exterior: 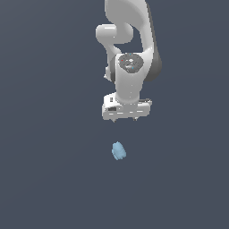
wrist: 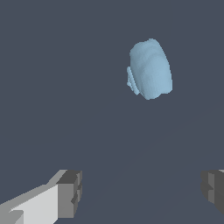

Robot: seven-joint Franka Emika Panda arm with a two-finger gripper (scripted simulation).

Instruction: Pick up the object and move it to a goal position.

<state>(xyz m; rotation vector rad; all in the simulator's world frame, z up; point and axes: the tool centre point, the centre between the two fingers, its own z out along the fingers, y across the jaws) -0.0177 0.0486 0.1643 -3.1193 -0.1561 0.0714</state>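
One small light-blue object (exterior: 118,151) lies alone on the table (exterior: 44,179), apart from the tool (exterior: 125,119), which hangs above it with jaws wide and empty, so I think it should first center over the object, then descend straight.

The surface (exterior: 44,179) is a plain, flat, dark slate-grey expanse that fills both views, with no edge or corner in sight, so nothing can be placed against its borders. One thing lies directly on it: the object (exterior: 118,151), a small matte light-blue lump of irregular, rounded shape, also seen in the wrist view (wrist: 151,69).
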